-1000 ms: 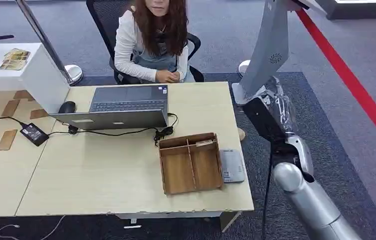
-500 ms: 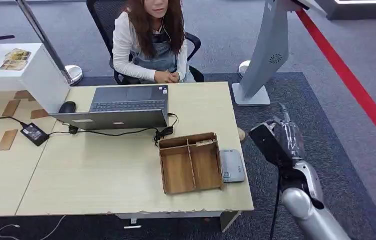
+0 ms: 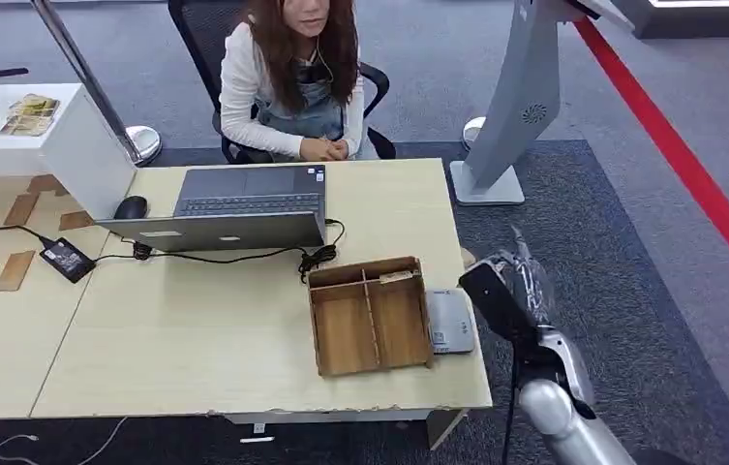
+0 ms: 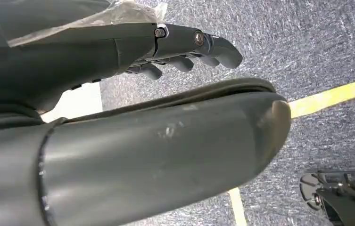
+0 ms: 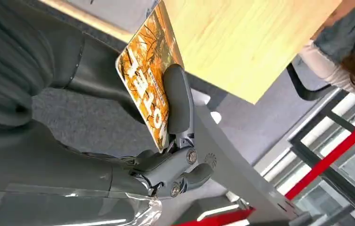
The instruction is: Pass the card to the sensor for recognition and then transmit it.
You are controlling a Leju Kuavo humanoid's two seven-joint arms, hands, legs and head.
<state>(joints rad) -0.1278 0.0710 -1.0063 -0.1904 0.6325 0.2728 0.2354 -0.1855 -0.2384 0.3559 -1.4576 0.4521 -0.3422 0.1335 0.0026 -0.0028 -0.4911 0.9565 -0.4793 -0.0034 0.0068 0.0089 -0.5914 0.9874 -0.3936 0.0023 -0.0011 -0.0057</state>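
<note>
the right robot hand [image 3: 507,281] hangs just off the right edge of the desk [image 3: 196,339], and it has the card [image 5: 149,77] pinched. the right wrist view shows it plainly: an orange printed card with a finger pressed flat on its face and the dark thumb behind. in the head view the card itself is hard to make out against the dark hand.

judging by the look, this card is light, thin and stiff, with a glossy face that could slide under a loose pinch. the hold sits on the broad face near one end, leaving most of the card sticking out free, and that seems the right place, since the free end can be laid over the sensor [image 3: 450,320]. that sensor, a small grey pad, lies on the desk just right of the wooden tray [image 3: 370,315].

the left robot hand [image 4: 185,47] is seen in its own wrist view above grey carpet, fingers loosely curled and nothing in them.

against a second ago, the right arm has come down and swung left: it was up by the foot of the grey kiosk stand [image 3: 520,107], half a second ago lower, and now it sits near the sensor. the person [image 3: 292,77] seated behind the laptop [image 3: 234,203] has barely stirred, and the tray and sensor have not moved.
</note>
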